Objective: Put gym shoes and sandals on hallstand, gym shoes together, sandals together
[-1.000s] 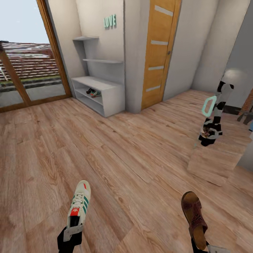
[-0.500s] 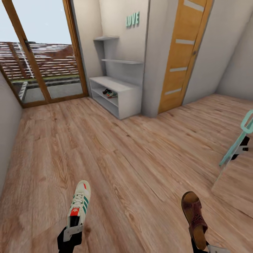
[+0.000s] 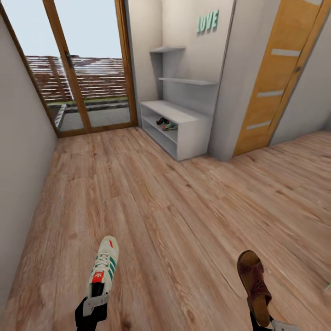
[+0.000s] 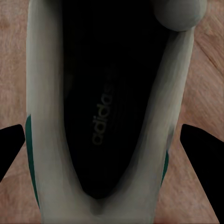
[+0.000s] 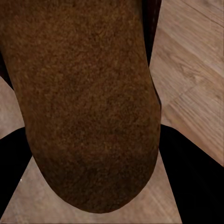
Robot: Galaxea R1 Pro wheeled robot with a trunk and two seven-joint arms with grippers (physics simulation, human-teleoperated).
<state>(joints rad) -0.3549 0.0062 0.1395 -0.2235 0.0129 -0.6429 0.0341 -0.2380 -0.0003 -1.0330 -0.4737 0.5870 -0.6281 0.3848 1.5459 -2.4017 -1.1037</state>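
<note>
In the head view my left gripper (image 3: 95, 299) is shut on the heel of a white gym shoe (image 3: 104, 265) with green stripes, held toe-forward above the corridor floor (image 3: 161, 207). The left wrist view looks into that gym shoe's dark inside (image 4: 112, 107), with a black finger (image 4: 11, 147) on either side. My right gripper (image 3: 264, 322) is shut on a dark brown sandal (image 3: 253, 280), whose brown surface (image 5: 88, 102) sits between that gripper's black fingers (image 5: 196, 177). The pale grey hallstand (image 3: 193, 126) stands against the far wall. In its upper slot lie a second gym shoe (image 3: 169, 125) and a dark shoe (image 3: 160, 121), side by side.
A glass door with a wooden frame (image 3: 87, 69) closes the corridor's far end, left of the hallstand. A grey wall (image 3: 23, 161) runs along the left. An orange wooden door (image 3: 280, 82) stands right of a wall pillar (image 3: 230, 92). Teal letters (image 3: 208, 21) hang above the shelves.
The camera has turned left: hallstand and doors have slid rightwards in the picture, and the mirror at the right has left the view. Both grippers hold their shoes as before.
</note>
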